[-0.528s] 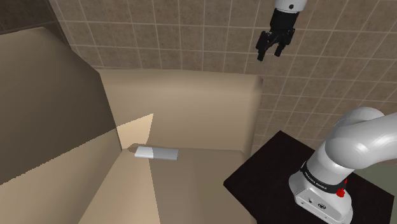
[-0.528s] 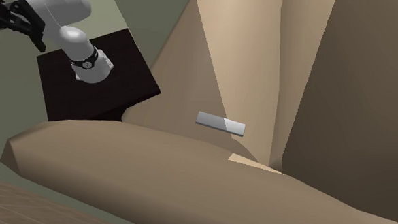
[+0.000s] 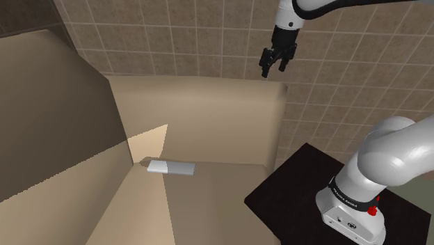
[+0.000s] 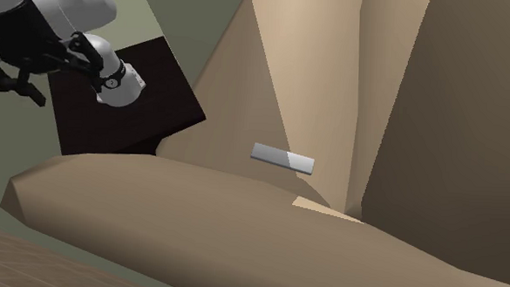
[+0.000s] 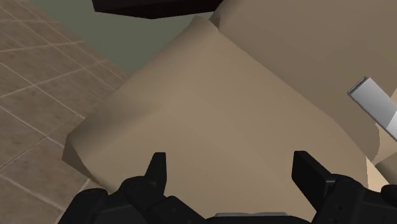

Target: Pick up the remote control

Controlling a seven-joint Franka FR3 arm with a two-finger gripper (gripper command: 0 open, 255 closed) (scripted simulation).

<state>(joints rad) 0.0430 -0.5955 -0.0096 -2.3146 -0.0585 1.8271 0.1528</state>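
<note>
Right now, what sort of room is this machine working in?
Probably a living room, though little of it is drawn. A large beige sofa takes up most of the scene, a grey remote control lies on its seat, and brown floor tiles spread around it.

1. The flat grey-and-white rectangular remote control point(image 3: 170, 167) lies on the tan sofa seat point(image 3: 209, 202), in its corner.
2. The black box stand point(image 3: 292, 188) sits just beside that seat.
3. The black two-finger gripper point(image 3: 272, 69) hangs well above both.
</note>
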